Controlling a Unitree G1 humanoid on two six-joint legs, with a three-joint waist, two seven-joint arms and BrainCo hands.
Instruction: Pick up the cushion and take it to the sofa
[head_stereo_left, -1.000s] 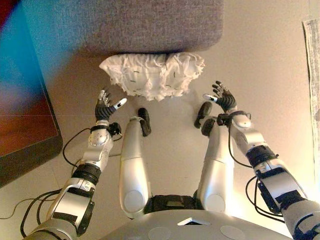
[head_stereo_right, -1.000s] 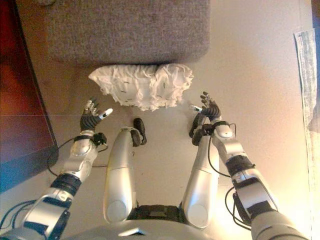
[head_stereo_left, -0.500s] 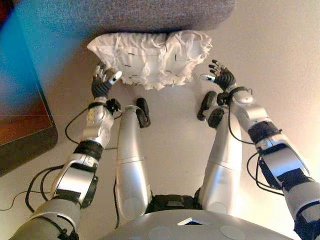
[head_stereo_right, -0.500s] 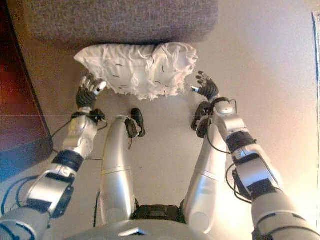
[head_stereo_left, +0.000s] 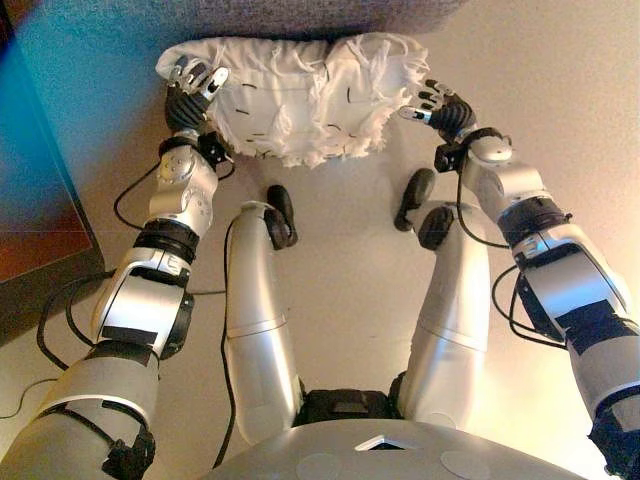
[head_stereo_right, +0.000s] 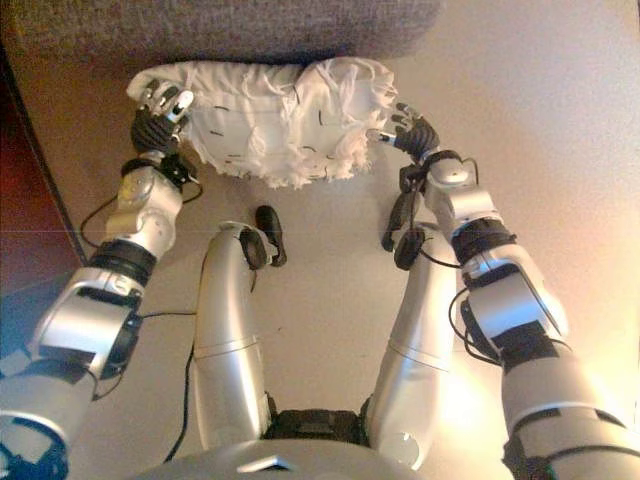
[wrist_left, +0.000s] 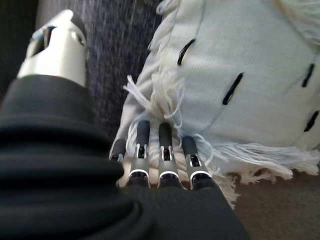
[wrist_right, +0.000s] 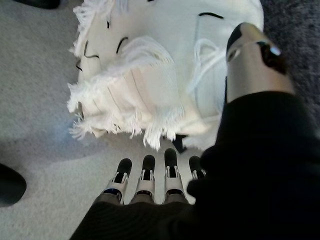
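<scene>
- You're looking straight down at a white fringed cushion (head_stereo_left: 295, 95) that's lying on the pale floor (head_stereo_left: 540, 70), pushed right up against the bottom edge of the grey sofa (head_stereo_right: 230, 25). It isn't on the sofa, it's sitting on the floor in front of it.
- Your left robot hand (head_stereo_left: 188, 95) is sitting at the cushion's left end. In the left wrist view the fingers (wrist_left: 167, 150) are stretching out pretty much straight with the dark tips poking into the tassels, and the thumb (wrist_left: 57, 47) is standing well apart from them, so it's spread wide and not clamping anything.
- Your right robot hand (head_stereo_left: 445, 108) is doing the mirror thing at the cushion's right end. The right wrist view shows the fingers (wrist_right: 145, 175) reaching along the floor toward the frayed edge, tips just short of the fringe or barely brushing it, I honestly can't tell which. The thumb (wrist_right: 252, 60) is hanging over the top of the cushion, and nothing is pinched between them.
- So both robot hands are bracketing the cushion, one at each end, both splayed out and holding nothing.
- There's a dark reddish piece of furniture (head_stereo_left: 35, 250) off along the left side.
</scene>
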